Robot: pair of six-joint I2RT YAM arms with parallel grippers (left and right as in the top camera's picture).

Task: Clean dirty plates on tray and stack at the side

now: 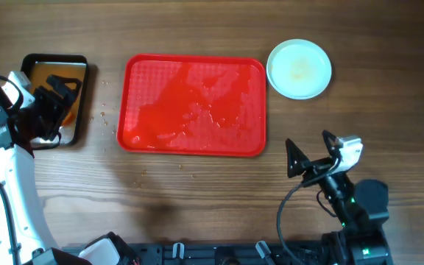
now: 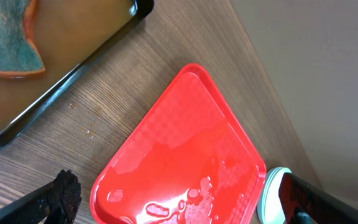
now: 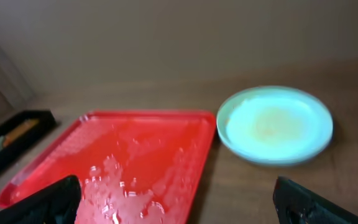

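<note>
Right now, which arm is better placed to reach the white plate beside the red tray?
Right. The right pincer, open, sits near the white plate, facing it; the left pincer is over the black tray, beyond the red tray.

The tray is set mid-surface; the plate is placed just beside its far right corner, a smaller tray well left.

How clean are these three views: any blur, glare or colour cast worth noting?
Overhead: sharp, evenly lit, wet sheen on the red tray, a soft shadow low on the table. Left wrist: crisp, with bright glints on the tray's puddles. Right wrist: soft throughout; the plate is blurred and tinted cyan.
</note>
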